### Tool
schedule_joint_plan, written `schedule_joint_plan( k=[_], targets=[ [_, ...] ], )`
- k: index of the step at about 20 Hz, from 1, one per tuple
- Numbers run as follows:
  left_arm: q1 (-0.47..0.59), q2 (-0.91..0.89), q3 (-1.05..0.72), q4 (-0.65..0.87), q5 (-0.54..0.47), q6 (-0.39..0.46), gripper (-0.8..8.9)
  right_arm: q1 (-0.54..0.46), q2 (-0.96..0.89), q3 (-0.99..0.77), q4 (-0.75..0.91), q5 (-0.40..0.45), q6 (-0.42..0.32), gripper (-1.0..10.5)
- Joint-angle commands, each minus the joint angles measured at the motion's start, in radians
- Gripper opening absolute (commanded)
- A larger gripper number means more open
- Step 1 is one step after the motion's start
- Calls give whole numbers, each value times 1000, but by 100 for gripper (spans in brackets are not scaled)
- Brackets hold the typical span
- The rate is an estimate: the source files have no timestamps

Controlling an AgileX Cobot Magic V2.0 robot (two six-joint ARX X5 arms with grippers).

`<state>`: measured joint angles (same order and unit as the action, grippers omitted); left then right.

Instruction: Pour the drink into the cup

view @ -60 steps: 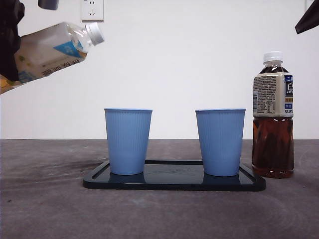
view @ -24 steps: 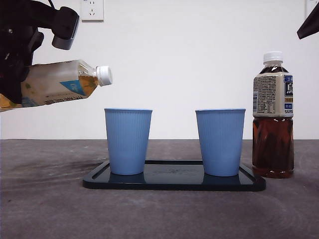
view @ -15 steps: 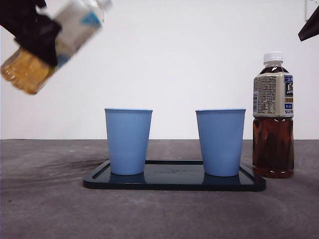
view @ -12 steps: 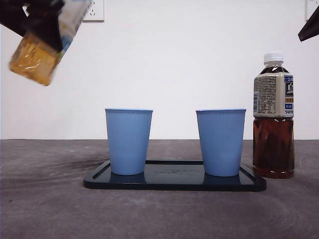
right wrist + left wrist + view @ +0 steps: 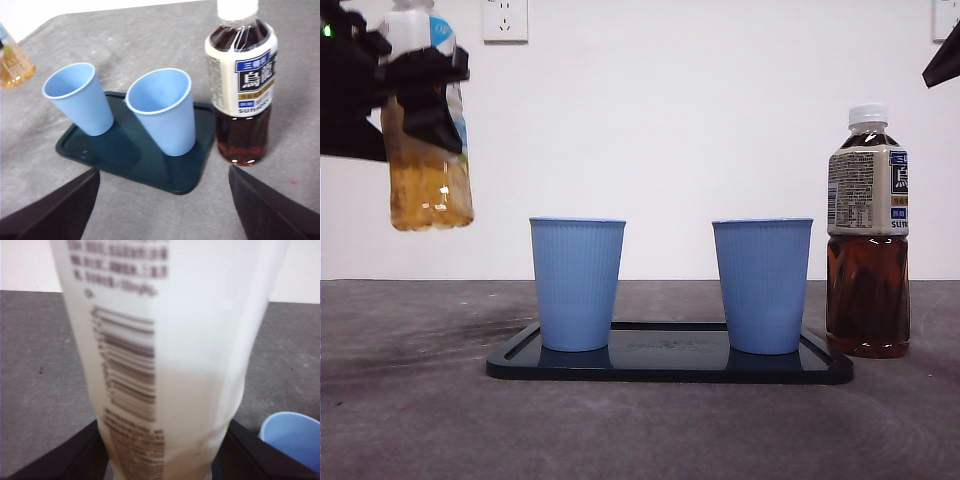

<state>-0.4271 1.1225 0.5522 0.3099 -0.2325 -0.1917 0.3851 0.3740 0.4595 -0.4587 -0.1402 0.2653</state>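
The left gripper [image 5: 160,460] is clamped on the pale tea bottle [image 5: 428,150], its two black jaws pressing the bottle's lower sides in the left wrist view, where the blurred white label with a barcode fills almost everything in front of the camera. In the front view that bottle hangs upright in the air, amber liquid settled in its lower part and its cap end cut off by the frame's top. Beyond and below the gripped bottle, off to one side, stands the nearer blue cup [image 5: 577,284], whose rim just shows beside the jaw in the left wrist view [image 5: 292,435]. It sits on the dark tray [image 5: 670,365] together with the second blue cup [image 5: 762,285], farther from the left gripper; both are upright and apart from each other. The right gripper [image 5: 165,220] hangs well above the table with its jaws spread wide and nothing between them; below and ahead of it lie the tray and, just beside the tray's right end, the dark tea bottle [image 5: 241,85], upright and capped.
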Motion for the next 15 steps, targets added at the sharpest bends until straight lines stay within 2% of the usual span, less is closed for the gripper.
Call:
schedule_joint_plan(
  k=[1, 8, 15],
  targets=[
    [-3, 60, -20, 119, -2, -5, 239, 5, 1, 14, 9, 10, -9, 412],
    [2, 291, -34, 312, -1, 23, 239, 5, 1, 14, 9, 11, -9, 412],
    [2, 393, -34, 365, -1, 53, 240, 5, 1, 14, 9, 34, -11, 412]
  ],
)
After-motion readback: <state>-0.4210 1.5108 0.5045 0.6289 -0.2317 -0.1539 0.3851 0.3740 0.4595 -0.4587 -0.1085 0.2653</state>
